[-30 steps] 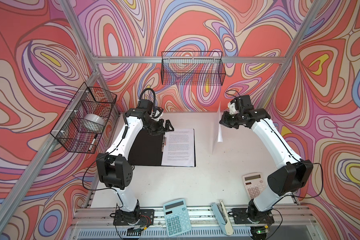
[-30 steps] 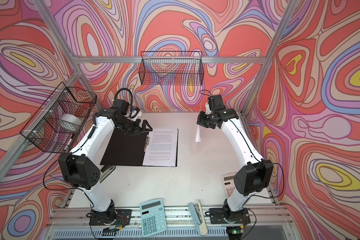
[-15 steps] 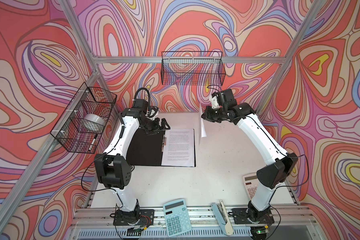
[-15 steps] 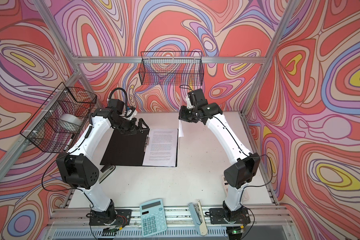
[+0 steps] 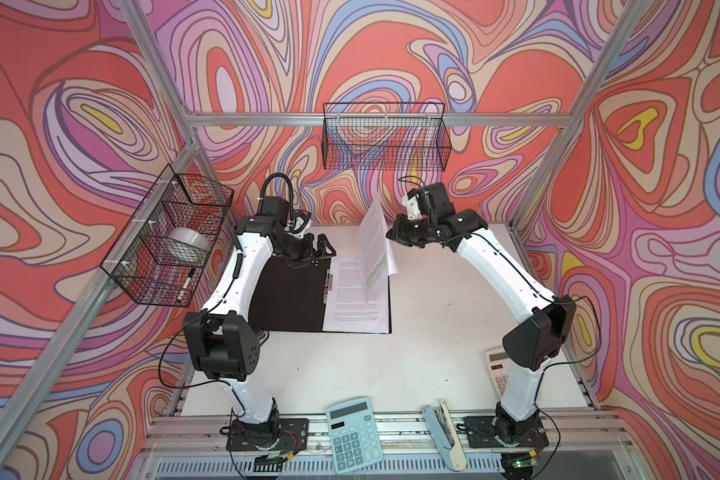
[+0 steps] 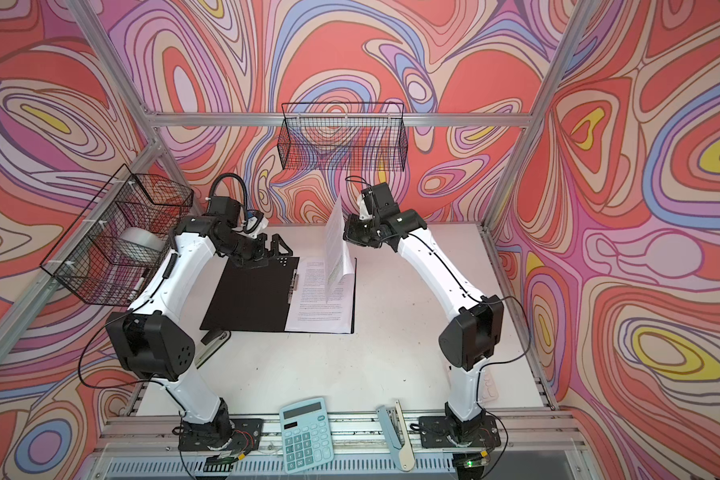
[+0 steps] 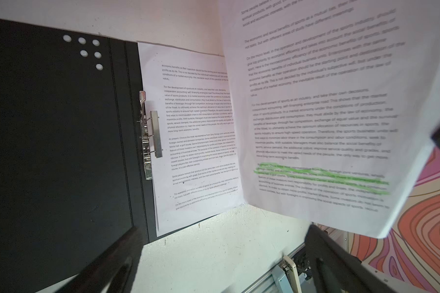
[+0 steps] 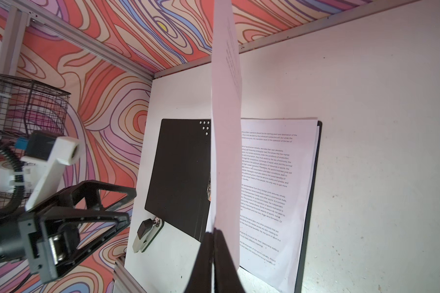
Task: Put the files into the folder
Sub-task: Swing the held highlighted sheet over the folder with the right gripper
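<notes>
One folder, open flat, left of table centre; printed files on its right half. One green-highlighted sheet (hanging upright) pinched by right gripper above them. Left gripper spread wide, empty, over folder's far edge.

Has smooth white shells on the left arm and right arm, chunky black joints, thin black cables and flat black base plates.

"For the development of sports as an industry" on the files inside the folder
</notes>
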`<state>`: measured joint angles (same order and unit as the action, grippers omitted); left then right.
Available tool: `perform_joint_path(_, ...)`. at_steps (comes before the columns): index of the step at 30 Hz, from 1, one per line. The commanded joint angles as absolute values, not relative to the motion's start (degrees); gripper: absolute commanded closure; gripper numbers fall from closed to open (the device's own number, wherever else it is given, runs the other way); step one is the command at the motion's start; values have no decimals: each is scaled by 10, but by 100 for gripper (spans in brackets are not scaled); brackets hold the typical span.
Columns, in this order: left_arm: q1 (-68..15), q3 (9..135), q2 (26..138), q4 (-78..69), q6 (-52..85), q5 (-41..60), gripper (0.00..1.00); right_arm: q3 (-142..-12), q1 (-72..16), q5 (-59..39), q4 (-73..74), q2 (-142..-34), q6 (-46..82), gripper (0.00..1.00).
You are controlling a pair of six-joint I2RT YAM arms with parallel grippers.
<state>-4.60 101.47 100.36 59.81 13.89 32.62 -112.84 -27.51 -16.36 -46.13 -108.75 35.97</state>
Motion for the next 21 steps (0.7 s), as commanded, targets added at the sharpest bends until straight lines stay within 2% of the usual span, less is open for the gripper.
perform_joint_path(1,-45,1009,983,605,144,334,0,-1062,-276,-168,-403,-1079,393,100)
perform_joint_path(7,-45,1011,983,607,144,336,0,-955,-276,-168,-322,-1060,436,100)
perform_joint_path(21,-45,1012,987,610,146,344,0,-820,-276,-138,-231,-1050,504,100)
